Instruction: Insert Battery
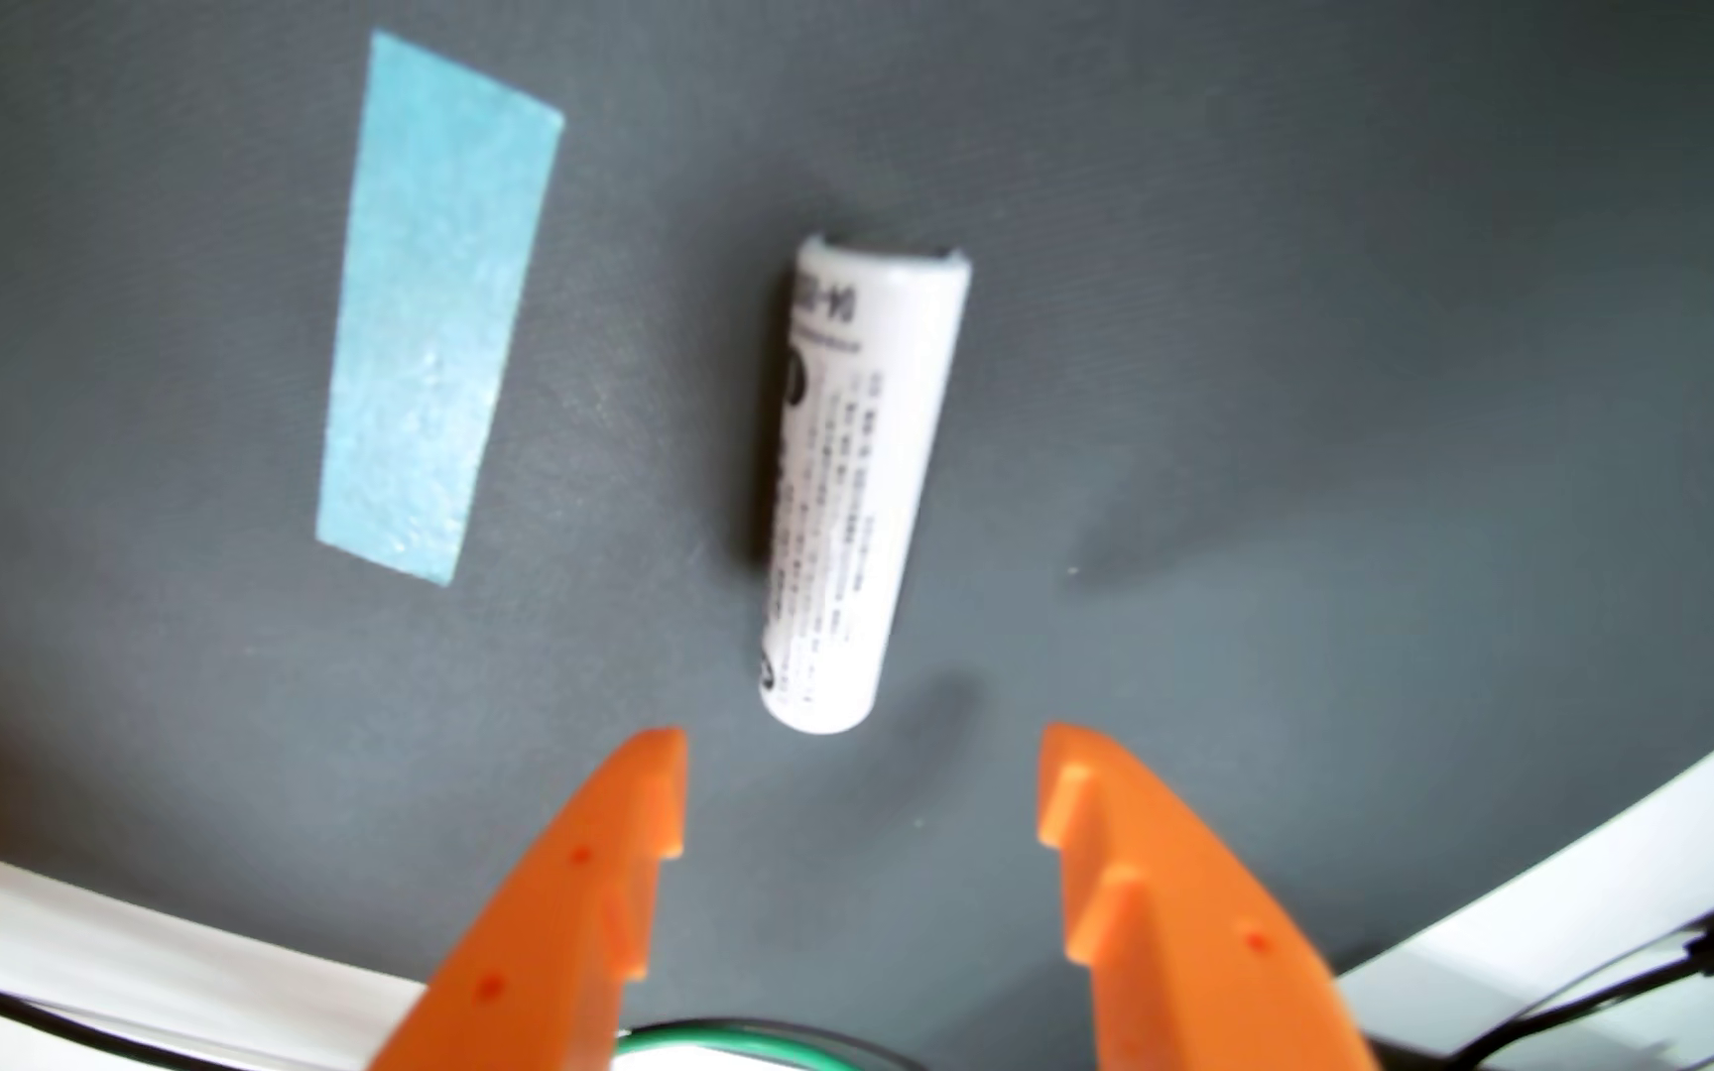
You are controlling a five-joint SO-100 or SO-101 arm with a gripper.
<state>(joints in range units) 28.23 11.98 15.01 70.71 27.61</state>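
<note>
A white cylindrical battery (853,494) with small dark print lies on the dark grey mat (1296,360), lengthwise away from the camera, in the middle of the wrist view. My gripper (863,783) has two orange fingers that enter from the bottom edge. The jaws stand wide apart and empty, with their tips just short of the battery's near end, one to each side of its line. The gripper does not touch the battery. No battery holder shows in this view.
A strip of light blue tape (436,309) is stuck to the mat left of the battery. A white surface edge (1574,875) with black cables runs along the bottom corners. A green and white curved object (729,1035) shows between the fingers at the bottom.
</note>
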